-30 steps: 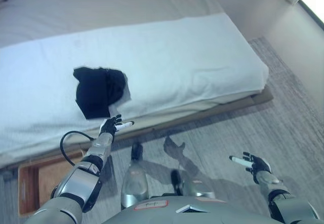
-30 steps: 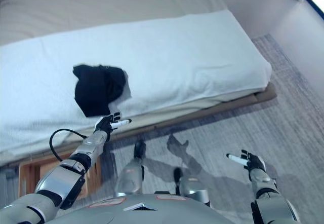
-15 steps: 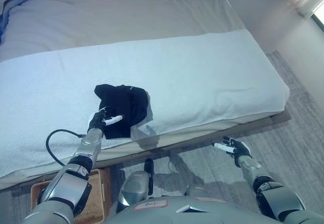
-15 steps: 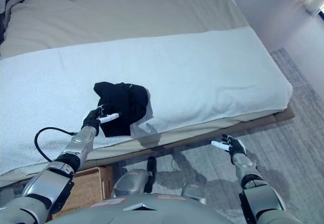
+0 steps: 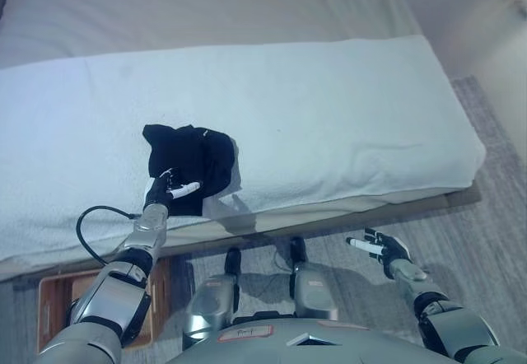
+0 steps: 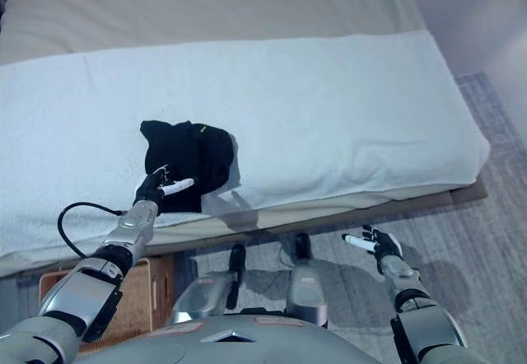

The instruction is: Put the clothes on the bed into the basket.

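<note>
A crumpled black garment (image 5: 191, 164) lies on the white cover of the bed (image 5: 329, 117), near its front edge. My left hand (image 5: 163, 194) reaches over the bed's edge and hovers over the garment's near side with its fingers straight. My right hand (image 5: 381, 246) hovers open and empty over the floor at the lower right. A woven basket (image 5: 59, 298) stands on the floor below the bed's edge at the lower left, partly hidden by my left arm.
The bed runs across the whole view, with a beige sheet (image 5: 206, 10) behind the white cover. Grey carpet (image 5: 486, 240) lies in front and to the right of the bed.
The camera has shifted as I moved up to the bed. My left hand went from the floor side of the bed's edge to above the garment. The right hand stays low and open.
</note>
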Motion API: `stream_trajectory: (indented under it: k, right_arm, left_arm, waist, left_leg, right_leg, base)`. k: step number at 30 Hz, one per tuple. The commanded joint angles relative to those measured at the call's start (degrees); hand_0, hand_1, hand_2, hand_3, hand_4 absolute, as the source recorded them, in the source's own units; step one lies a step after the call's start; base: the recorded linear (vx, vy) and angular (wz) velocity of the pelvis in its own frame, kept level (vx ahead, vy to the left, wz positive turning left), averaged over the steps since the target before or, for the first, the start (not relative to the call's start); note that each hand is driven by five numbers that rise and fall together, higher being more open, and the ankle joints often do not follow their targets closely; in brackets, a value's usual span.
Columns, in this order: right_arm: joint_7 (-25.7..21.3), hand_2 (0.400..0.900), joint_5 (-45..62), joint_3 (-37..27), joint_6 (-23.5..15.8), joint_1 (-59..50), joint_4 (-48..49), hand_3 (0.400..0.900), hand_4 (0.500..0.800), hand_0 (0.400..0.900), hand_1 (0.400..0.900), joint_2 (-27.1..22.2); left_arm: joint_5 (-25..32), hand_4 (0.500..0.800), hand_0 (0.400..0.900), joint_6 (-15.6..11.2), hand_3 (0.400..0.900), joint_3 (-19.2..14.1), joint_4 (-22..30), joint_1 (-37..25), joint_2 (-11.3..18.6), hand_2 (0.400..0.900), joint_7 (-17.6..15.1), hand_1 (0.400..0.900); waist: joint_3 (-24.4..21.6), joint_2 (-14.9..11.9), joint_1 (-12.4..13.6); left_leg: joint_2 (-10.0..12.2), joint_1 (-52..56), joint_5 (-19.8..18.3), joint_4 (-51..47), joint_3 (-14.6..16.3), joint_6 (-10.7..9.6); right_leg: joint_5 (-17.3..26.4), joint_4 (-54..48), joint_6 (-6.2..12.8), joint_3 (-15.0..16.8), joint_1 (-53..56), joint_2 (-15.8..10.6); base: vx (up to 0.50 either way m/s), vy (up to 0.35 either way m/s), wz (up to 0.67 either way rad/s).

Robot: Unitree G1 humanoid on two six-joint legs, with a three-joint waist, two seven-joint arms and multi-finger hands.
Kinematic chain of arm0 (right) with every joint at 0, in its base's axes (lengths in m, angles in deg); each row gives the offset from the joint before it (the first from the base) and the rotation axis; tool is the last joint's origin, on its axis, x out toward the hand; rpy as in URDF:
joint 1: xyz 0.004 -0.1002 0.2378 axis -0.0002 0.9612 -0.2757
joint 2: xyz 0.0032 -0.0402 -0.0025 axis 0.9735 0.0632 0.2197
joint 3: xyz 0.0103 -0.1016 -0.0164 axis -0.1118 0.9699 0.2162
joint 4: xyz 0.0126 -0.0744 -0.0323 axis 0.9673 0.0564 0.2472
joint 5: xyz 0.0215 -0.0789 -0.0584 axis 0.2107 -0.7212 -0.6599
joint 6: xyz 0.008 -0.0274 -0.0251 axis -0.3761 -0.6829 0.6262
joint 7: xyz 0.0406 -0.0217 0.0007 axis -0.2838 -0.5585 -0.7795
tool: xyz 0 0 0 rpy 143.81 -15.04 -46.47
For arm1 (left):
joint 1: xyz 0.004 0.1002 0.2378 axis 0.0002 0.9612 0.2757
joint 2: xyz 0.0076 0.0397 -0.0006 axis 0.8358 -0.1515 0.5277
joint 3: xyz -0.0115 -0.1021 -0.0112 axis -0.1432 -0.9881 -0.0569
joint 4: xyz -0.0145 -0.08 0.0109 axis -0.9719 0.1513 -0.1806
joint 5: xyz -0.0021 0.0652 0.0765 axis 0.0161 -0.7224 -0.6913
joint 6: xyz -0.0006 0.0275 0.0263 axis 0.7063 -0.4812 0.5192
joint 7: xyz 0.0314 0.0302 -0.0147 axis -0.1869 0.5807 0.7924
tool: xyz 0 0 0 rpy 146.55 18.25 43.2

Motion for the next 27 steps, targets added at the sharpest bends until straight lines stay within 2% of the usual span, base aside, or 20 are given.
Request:
stream_trajectory:
  k: [1,4,5,6,7,8,9,11,12,13,14,15,17,26,27]
  right_arm:
    - [-1.35,0.9,1.39,0.25,-2.29,-1.48,1.16,0.9,0.8,0.9,0.9,-5.36]
    - [-1.56,0.9,1.36,0.55,-2.38,-1.91,0.84,0.9,0.8,0.9,0.9,-5.47]
    - [-1.63,0.9,1.13,0.68,-2.27,-2.02,1.24,0.9,0.8,0.9,0.9,-5.84]
    - [-1.63,0.9,1.13,0.66,-2.27,-2.02,1.24,0.9,0.8,0.9,0.9,-5.85]
    - [-2.02,0.9,1.64,0.54,-2.58,-2.61,1.75,0.9,0.8,0.9,0.9,-6.53]
    - [-2.02,0.9,1.64,0.5,-2.59,-2.64,1.73,0.9,0.8,0.9,0.9,-6.54]
    - [-2.38,0.9,1.76,0.55,-2.8,-2.96,2.02,0.9,0.8,0.9,0.9,-6.87]
    - [-3.42,0.9,1.64,2.09,-3.25,-4.93,3.33,0.9,0.8,0.9,0.9,-6.81]
    - [-3.6,0.9,1.49,2.78,-3.28,-5.68,3.52,0.9,0.8,0.9,0.9,-6.73]
    - [-3.6,0.9,1.5,2.78,-3.28,-5.74,3.49,0.9,0.8,0.9,0.9,-6.73]
    - [-3.68,0.9,1.13,4.01,-3.31,-6.61,3.9,0.9,0.8,0.9,0.9,-6.55]
    - [-3.68,0.9,1.13,4.01,-3.31,-6.66,3.87,0.9,0.8,0.9,0.9,-6.54]
    - [-3.64,0.9,0.71,5.7,-3.55,-7.53,4.28,0.9,0.8,0.9,0.9,-5.71]
    - [-3.4,0.9,0.97,6.92,-3.66,-6.78,5.04,0.9,0.8,0.9,0.9,-5.17]
    - [-3.41,0.9,1.13,6.84,-3.82,-6.43,5.13,0.9,0.8,0.9,0.9,-5.23]
  left_arm:
    - [-0.22,0.8,0.9,-3.68,0.9,-2.62,0.96,-8.18,1.13,0.9,-0.99,0.9]
    - [-1.41,0.8,0.9,-3.34,0.9,-2.22,-0.13,-8.67,0.79,0.9,-1.45,0.9]
    - [-4.38,0.8,0.9,-2.63,0.9,-1.14,-1.68,-9.84,0.81,0.9,-2.1,0.9]
    - [-4.4,0.8,0.9,-2.63,0.9,-1.14,-1.71,-9.88,0.78,0.9,-2.12,0.9]
    - [-9.88,0.8,0.9,-1.82,0.9,1.08,-5.16,-12.37,0.87,0.9,-3.95,0.9]
    - [-9.92,0.8,0.9,-1.86,0.9,1.09,-5.26,-12.48,0.81,0.9,-3.97,0.9]
    - [-12.17,0.8,0.9,-1.62,0.9,1.85,-6.0,-13.88,0.95,0.9,-4.95,0.9]
    - [-19.0,0.8,0.9,0.11,0.9,3.18,-11.06,-19.12,0.96,0.9,-10.5,0.9]
    - [-20.36,0.8,0.9,0.52,0.9,3.24,-12.26,-20.33,0.97,0.9,-11.95,0.9]
    - [-20.37,0.8,0.9,0.5,0.9,3.22,-12.32,-20.39,0.96,0.9,-11.97,0.9]
    - [-23.4,0.8,0.9,1.34,0.9,4.04,-14.12,-22.18,1.25,0.9,-13.95,0.9]
    - [-23.41,0.8,0.9,1.31,0.9,4.04,-14.18,-22.24,1.24,0.9,-13.96,0.9]
    - [-25.83,0.8,0.9,2.5,0.9,3.9,-16.21,-24.7,2.18,0.9,-16.83,0.9]
    - [-26.99,0.8,0.9,3.67,0.9,2.33,-17.26,-26.6,4.15,0.9,-20.89,0.9]
    - [-28.07,0.8,0.9,4.1,0.9,2.46,-17.05,-26.76,4.96,0.9,-22.32,0.9]
  waist:
    - [-0.17,-1.74,-1.72]
    - [0.1,-1.58,-1.93]
    - [0.09,-1.48,-2.51]
    - [0.06,-1.41,-2.61]
    - [0.49,-1.4,-3.74]
    - [0.42,-1.3,-3.84]
    - [0.69,-1.25,-4.31]
    - [1.5,-0.93,-5.51]
    - [1.78,-0.99,-5.74]
    - [1.78,-0.99,-5.71]
    - [2.32,-1.01,-6.25]
    - [2.33,-1.02,-6.21]
    - [2.77,-1.32,-6.93]
    - [2.68,-1.15,-7.89]
    - [2.92,-0.9,-7.96]
  left_leg:
    - [1.93,-2.41,-7.34,8.7,-1.05,-2.4]
    - [3.0,-2.98,-7.17,8.72,-1.74,-3.18]
    - [4.5,-3.25,-6.16,7.47,-2.04,-4.12]
    - [4.54,-3.28,-6.13,7.4,-2.18,-4.17]
    - [6.56,-4.92,-4.79,6.88,-0.51,-5.08]
    - [6.61,-5.12,-4.84,6.99,-0.67,-5.13]
    - [7.65,-6.25,-4.4,7.07,0.82,-5.54]
    - [9.66,-7.24,-2.8,5.37,3.13,-6.4]
    - [9.94,-7.55,-2.47,4.99,3.44,-6.49]
    - [9.95,-7.57,-2.45,4.96,3.48,-6.5]
    - [10.24,-7.91,-2.19,4.37,4.07,-6.59]
    - [10.25,-7.91,-2.18,4.33,4.11,-6.59]
    - [10.7,-8.28,-2.27,4.16,4.98,-6.59]
    - [10.91,-8.61,-2.53,3.69,6.24,-6.75]
    - [10.79,-8.75,-2.48,3.47,6.31,-6.77]
  right_leg:
    - [6.78,0.93,1.56,3.31,-4.57,-2.18]
    - [5.85,1.58,1.2,2.5,-4.76,-1.23]
    - [5.35,1.61,0.84,0.95,-4.67,-0.75]
    - [5.33,1.62,0.8,0.8,-4.66,-0.72]
    - [5.0,1.4,0.62,-1.03,-4.99,-1.08]
    - [4.97,1.43,0.59,-1.2,-5.08,-1.03]
    - [4.9,1.29,0.52,-1.83,-5.56,-1.37]
    - [5.34,0.85,0.41,-2.31,-7.26,-0.9]
    - [5.57,0.78,0.44,-2.1,-7.86,-0.72]
    - [5.58,0.8,0.44,-2.05,-7.92,-0.71]
    - [5.93,0.61,0.43,-1.73,-9.15,-0.59]
    - [5.93,0.64,0.42,-1.68,-9.21,-0.57]
    - [6.46,0.65,0.27,-0.79,-10.96,-0.09]
    - [6.96,0.46,0.18,0.43,-13.09,0.51]
    - [6.93,0.41,0.19,0.56,-13.29,0.5]
  base:
    - [-0.02,-0.145,0.39]
    - [-0.01,-0.109,0.32]
    - [-0.01,-0.145,0.44]
    - [-0.06,-0.187,0.83]
    - [-0.06,-0.09,0.49]
    - [-0.1,-0.106,0.62]
    - [-0.07,-0.048,0.24]
    - [-0.13,-0.068,-0.07]
    - [-0.09,-0.039,-0.28]
    - [-0.07,-0.023,-0.3]
    - [-0.04,-0.008,-0.2]
    - [-0.06,-0.013,-0.3]
    - [-0.05,-0.007,-0.4]
    - [0.01,-0.006,-0.14]
    - [0.0,0.0,0.0]
